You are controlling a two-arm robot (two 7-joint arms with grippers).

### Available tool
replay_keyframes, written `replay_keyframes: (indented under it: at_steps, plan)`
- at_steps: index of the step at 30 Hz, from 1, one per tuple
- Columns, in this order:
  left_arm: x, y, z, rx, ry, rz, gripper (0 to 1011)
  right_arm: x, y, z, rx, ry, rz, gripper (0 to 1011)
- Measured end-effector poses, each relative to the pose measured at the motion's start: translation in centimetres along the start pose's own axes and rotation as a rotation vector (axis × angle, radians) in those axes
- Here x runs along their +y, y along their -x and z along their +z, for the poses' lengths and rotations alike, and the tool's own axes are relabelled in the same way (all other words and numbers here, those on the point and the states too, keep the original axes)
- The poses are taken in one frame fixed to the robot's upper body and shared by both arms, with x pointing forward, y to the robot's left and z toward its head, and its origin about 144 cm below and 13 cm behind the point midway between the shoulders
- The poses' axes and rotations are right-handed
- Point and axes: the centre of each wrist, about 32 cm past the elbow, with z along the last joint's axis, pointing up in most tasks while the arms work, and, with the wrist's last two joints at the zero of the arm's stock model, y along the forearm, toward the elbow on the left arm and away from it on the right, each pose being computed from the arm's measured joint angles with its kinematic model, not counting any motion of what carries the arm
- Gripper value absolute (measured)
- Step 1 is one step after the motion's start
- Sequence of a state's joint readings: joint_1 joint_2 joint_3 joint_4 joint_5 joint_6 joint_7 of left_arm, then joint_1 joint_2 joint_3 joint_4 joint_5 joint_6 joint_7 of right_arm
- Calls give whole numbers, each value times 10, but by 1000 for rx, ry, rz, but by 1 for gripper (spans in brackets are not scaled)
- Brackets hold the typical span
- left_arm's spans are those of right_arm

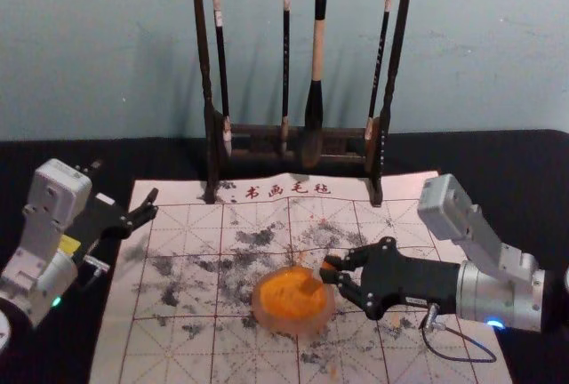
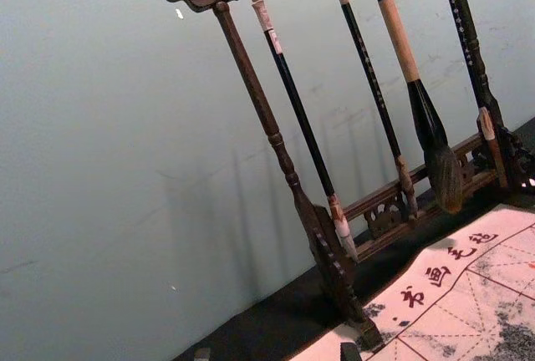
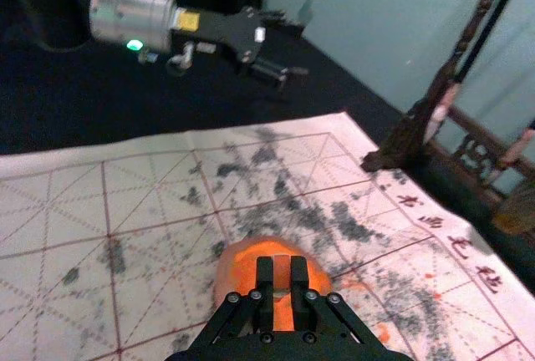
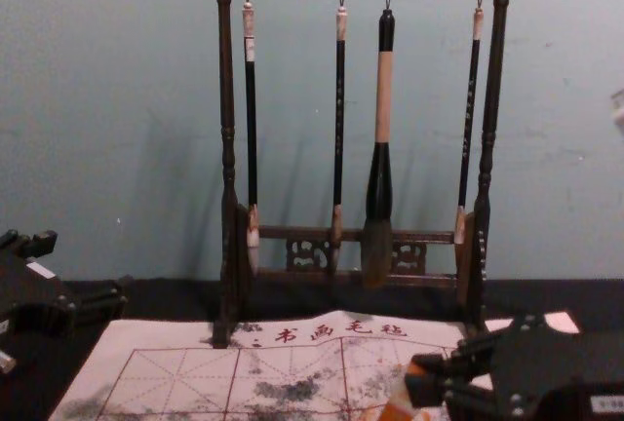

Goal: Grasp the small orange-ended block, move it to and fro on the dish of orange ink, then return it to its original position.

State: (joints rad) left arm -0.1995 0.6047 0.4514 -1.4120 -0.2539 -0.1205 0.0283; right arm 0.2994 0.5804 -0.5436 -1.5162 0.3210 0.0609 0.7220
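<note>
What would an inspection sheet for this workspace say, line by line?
Surface: gridded mat, black smudges, some orange marks.
Job's things: block gripped at the ink dish; contact with the orange ink unclear.
Clutter: brush rack, four brushes hanging, behind the dish.
Grippers: right gripper closed on the block; left gripper open, off to the left side.
Cables: one looping below the right wrist.
Surroundings: pale wall behind the rack.

Room over mat (image 1: 178, 344), left of dish (image 1: 259, 308); rack (image 1: 212, 144) blocks far side (brushes (image 1: 318, 46) dangling).
</note>
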Motion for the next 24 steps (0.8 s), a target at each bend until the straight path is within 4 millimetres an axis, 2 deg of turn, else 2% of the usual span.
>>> replay_keyframes:
  at_steps: [10, 24]
  plan:
    - [0, 0, 0, 0, 0, 0, 1001, 6, -3, 10, -50, 112, 50, 88]
    - [0, 0, 0, 0, 0, 0, 1001, 11, -8, 15, -68, 146, 69, 88]
